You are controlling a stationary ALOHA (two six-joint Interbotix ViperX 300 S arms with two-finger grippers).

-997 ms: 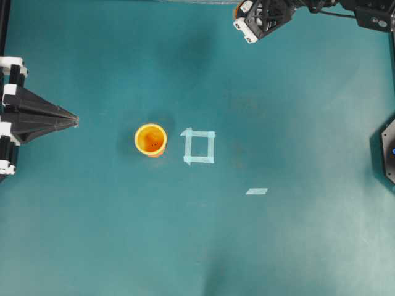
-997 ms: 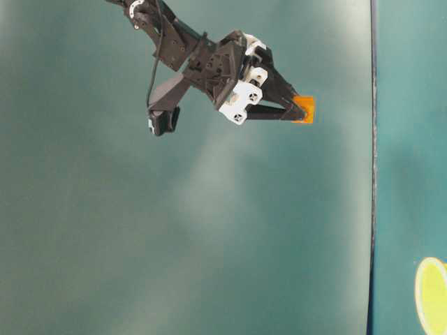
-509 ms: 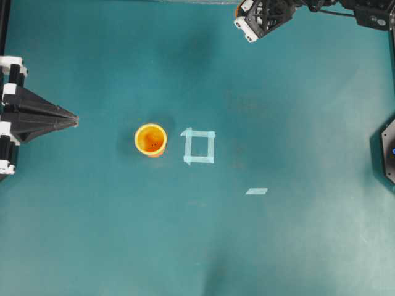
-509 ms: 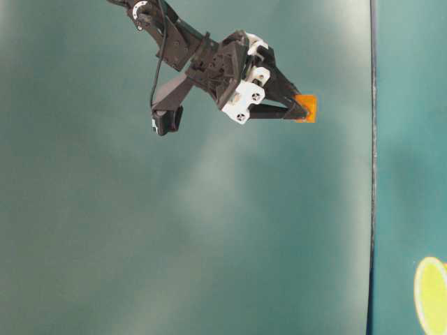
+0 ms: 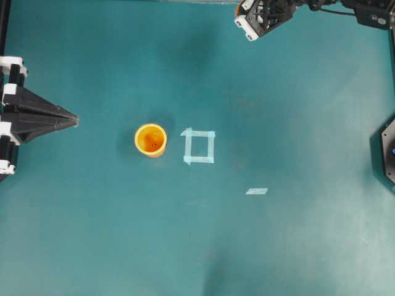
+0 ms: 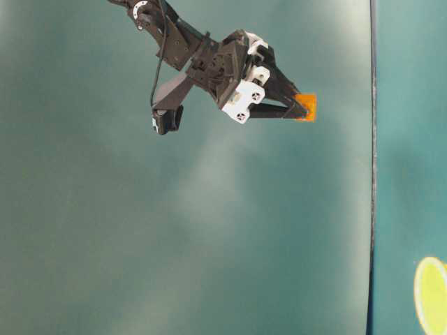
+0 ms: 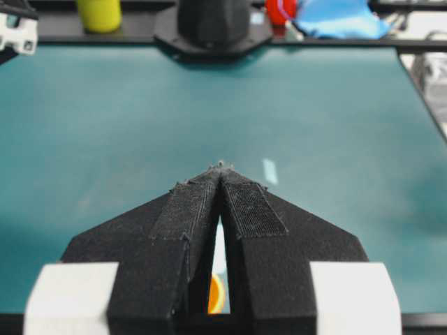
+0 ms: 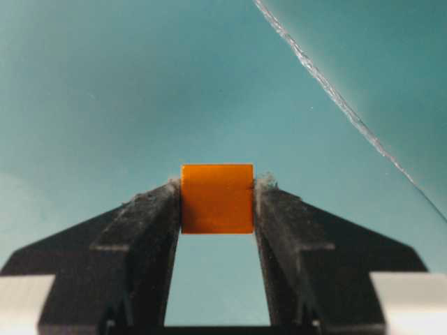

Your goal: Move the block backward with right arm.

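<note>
1. Right wrist view puts what you need closest: the block (image 8: 217, 198), a small orange cube, sits clamped between the two black fingertips of your right gripper (image 8: 217, 202), one pad pressed to each side face.
2. Beyond the block you see only the teal table (image 8: 105, 84) and a thin pale line running diagonally across it.
3. From table level, the right arm (image 6: 188, 52) reaches in from the top with the block (image 6: 307, 107) at its very tip.
4. Overhead, your right gripper (image 5: 242, 13) is at the top edge, with just a sliver of orange showing beside it.
5. Well apart from it, mid-table, the orange-yellow cup (image 5: 150, 140) stands just beside a square tape outline (image 5: 199, 147); a short tape strip (image 5: 257, 191) lies farther right.
6. Your left gripper (image 5: 74, 119) rests at the left edge, its pointed fingers pressed together on nothing.
</note>
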